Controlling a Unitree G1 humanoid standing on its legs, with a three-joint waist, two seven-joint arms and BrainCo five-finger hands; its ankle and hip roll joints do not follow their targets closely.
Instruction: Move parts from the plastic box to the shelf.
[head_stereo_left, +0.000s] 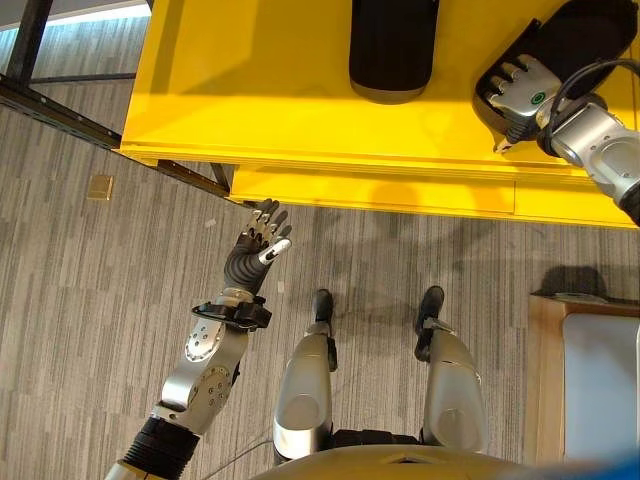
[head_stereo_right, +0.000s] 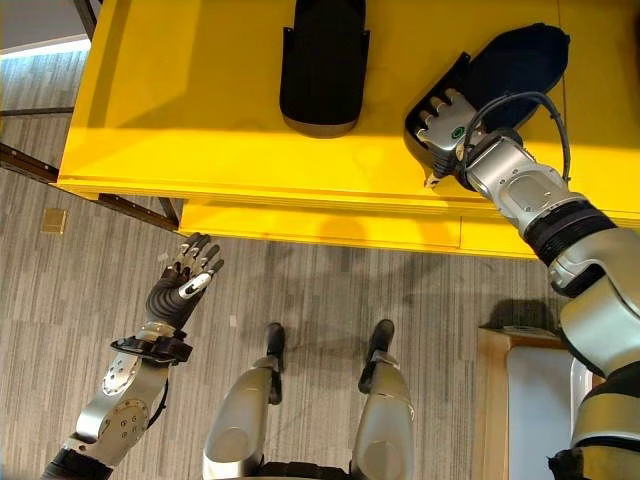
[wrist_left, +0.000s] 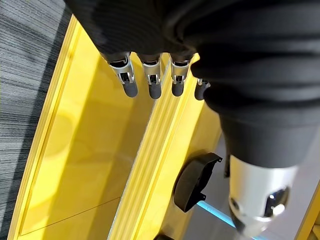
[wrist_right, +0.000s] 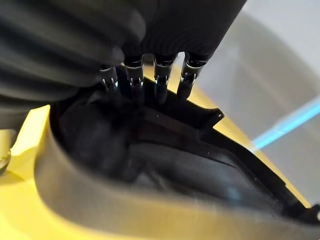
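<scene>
On the yellow shelf (head_stereo_left: 250, 90) lie two black moulded parts. One black part (head_stereo_left: 392, 50) lies at the middle of the shelf, free of both hands. The other black part (head_stereo_left: 585, 30) lies at the right with its hollow side up. My right hand (head_stereo_left: 520, 92) is on its near rim: the fingers (wrist_right: 160, 82) hook into the hollow and the thumb sits outside the rim. My left hand (head_stereo_left: 255, 245) hangs open over the floor, just in front of the shelf's edge, holding nothing.
A pale plastic box (head_stereo_left: 600, 390) rests on a wooden surface (head_stereo_left: 545, 380) at my lower right. A dark metal frame (head_stereo_left: 60, 110) runs along the floor at the left, and a small tan square (head_stereo_left: 99, 187) lies on the floor near it.
</scene>
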